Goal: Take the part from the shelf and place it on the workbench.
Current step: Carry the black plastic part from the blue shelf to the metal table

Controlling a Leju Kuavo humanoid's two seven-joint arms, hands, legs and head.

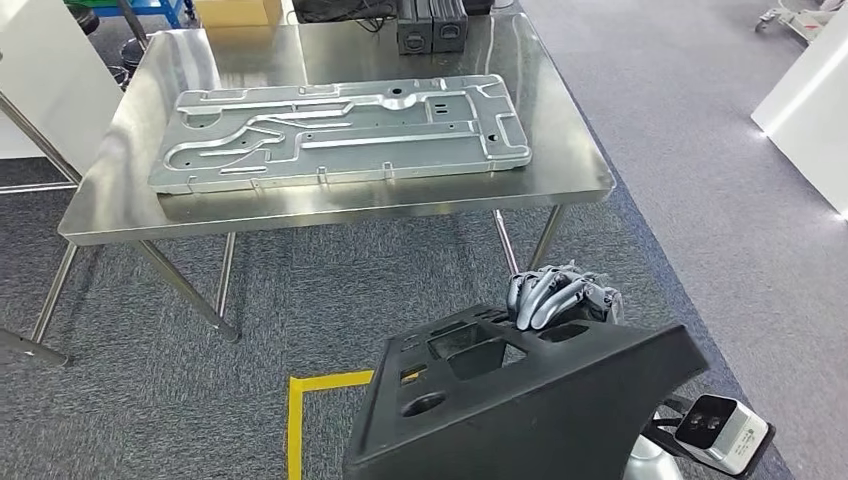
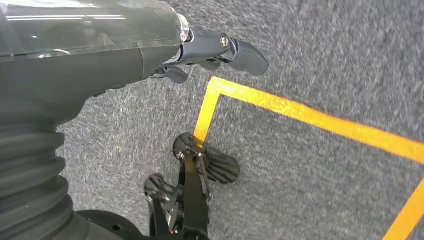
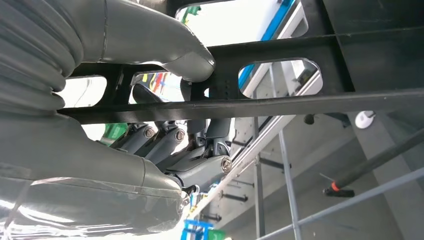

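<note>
Nearest your head camera was the black plastic part (image 1: 520, 400), a large moulded panel with cut-outs, held low and tilted in front of the robot's body, above the grey carpet (image 1: 200, 370) and short of the workbench. Your right hand (image 1: 560, 295) gripped its far edge, the silver-grey fingers curled over the rim from behind; in the right wrist view you could see the thumb (image 3: 170, 45) pressed on one side of a black rib of the part (image 3: 280, 102) and the darker fingers (image 3: 200, 160) wrapped against the other. Your left hand (image 2: 220, 52) hung beside the body over the carpet and held nothing, its dark fingers loosely bent. Ahead stood the stainless steel workbench (image 1: 130, 215), well apart from the part, with a large stamped sheet-metal panel (image 1: 340, 130) lying flat on it. Yellow floor tape (image 1: 310, 400) marked a corner just beside the part's near edge.
</note>
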